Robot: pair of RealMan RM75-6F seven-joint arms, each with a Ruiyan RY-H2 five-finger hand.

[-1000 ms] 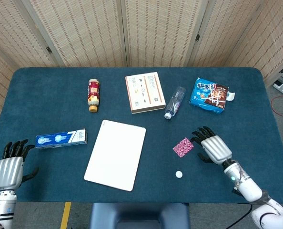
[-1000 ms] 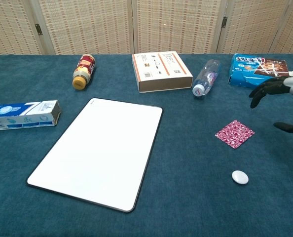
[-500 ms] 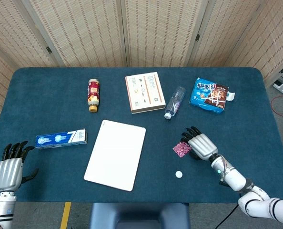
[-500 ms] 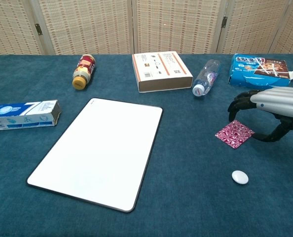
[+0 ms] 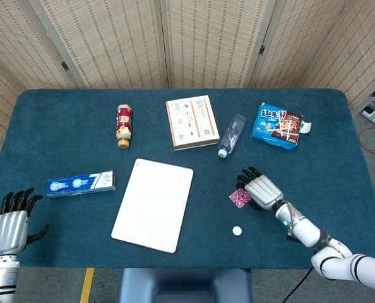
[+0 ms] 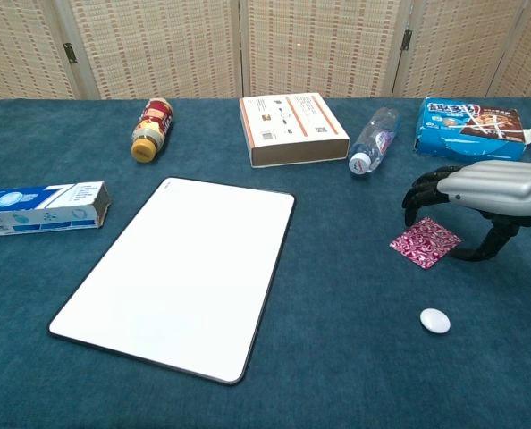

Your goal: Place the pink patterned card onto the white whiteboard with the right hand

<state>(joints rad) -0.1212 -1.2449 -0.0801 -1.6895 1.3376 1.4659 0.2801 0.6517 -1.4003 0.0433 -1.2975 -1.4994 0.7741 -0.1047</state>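
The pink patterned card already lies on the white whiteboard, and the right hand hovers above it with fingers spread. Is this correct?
Not quite. The pink patterned card is not on the white whiteboard; it lies on the blue table, apart from the board on its right side, as the chest view shows. The rest holds: the right hand hovers above the card with fingers spread.

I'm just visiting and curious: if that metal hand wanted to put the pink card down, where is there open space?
The white whiteboard is bare all over. Open cloth also lies between its right edge and the pink patterned card, and along the near edge around the small white disc. The far side is crowded: bottle, box, snack pack. The right hand hovers over the card.
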